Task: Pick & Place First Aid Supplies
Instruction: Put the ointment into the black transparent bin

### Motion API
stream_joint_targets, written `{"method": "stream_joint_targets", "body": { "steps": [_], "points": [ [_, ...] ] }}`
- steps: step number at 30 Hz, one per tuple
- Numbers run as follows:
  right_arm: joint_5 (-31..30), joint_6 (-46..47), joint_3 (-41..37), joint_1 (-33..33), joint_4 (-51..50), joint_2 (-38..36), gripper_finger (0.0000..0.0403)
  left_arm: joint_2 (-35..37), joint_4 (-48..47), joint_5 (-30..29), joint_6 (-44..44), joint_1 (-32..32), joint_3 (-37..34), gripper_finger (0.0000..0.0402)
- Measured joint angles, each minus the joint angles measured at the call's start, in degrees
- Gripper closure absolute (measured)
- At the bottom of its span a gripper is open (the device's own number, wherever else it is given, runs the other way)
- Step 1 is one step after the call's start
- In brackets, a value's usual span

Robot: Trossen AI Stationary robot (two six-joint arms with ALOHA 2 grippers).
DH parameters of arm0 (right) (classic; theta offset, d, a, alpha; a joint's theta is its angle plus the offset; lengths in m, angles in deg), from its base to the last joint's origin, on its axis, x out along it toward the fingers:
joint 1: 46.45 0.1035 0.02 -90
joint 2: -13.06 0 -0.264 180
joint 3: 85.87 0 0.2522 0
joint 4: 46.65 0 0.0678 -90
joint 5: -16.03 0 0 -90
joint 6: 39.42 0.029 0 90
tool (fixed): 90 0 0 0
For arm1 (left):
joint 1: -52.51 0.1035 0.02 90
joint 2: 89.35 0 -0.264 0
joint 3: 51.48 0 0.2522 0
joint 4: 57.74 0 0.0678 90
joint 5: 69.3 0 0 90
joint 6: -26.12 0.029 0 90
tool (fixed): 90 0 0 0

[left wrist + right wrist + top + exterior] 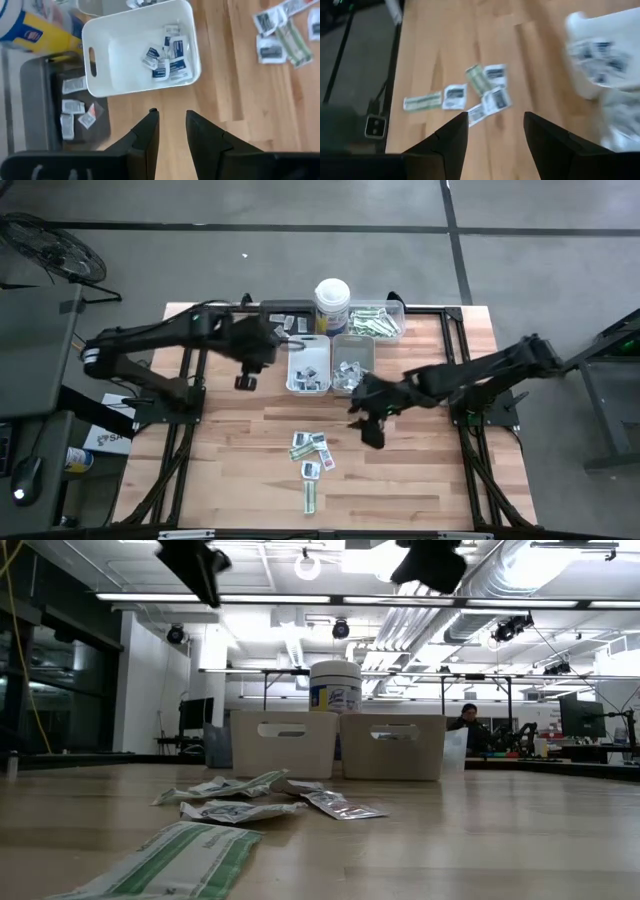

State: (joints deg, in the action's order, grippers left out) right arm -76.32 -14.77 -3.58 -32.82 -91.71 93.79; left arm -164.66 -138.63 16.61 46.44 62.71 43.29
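Observation:
Several first aid supplies, white sachets and green-and-white strips [311,450], lie loose on the wooden table near its middle; one strip [310,496] lies nearer the front edge. More sachets [167,57] rest in a white tray [308,366]. My left gripper [245,381] hangs open and empty above the table, just left of that tray; its fingers [150,131] frame bare wood. My right gripper [371,432] hangs open and empty, right of the loose packets [482,95], which show beyond its fingertips.
A grey tray [352,364] with packets stands right of the white one. Behind them are a dark tray [286,320], a tall white canister [332,304] and a clear tray [380,321] of green strips. Bare wood lies left and right of the loose packets.

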Motion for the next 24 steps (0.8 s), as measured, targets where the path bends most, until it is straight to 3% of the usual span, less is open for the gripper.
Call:
{"method": "stream_joint_targets", "body": {
  "steps": [5,11,17,24],
  "points": [
    [5.78,-5.16,0.0,1.56,5.44,8.21,0.0217,6.16,0.03,-6.63,-14.14,-9.8,-3.97,0.0309],
    [8.92,-10.93,0.0,4.57,7.92,18.07,0.0217,8.66,0.95,-14.84,-30.62,-22.81,-8.27,0.0309],
    [7.44,-16.46,0.0,7.46,11.82,24.91,0.0217,8.33,4.04,-20.29,-42.14,-31.88,-12.94,0.0309],
    [4.21,-22.37,-0.02,9.24,17.1,28.92,0.0214,8.29,10.08,-22.43,-50.24,-36.71,-18.43,0.0309]
  ]
}}
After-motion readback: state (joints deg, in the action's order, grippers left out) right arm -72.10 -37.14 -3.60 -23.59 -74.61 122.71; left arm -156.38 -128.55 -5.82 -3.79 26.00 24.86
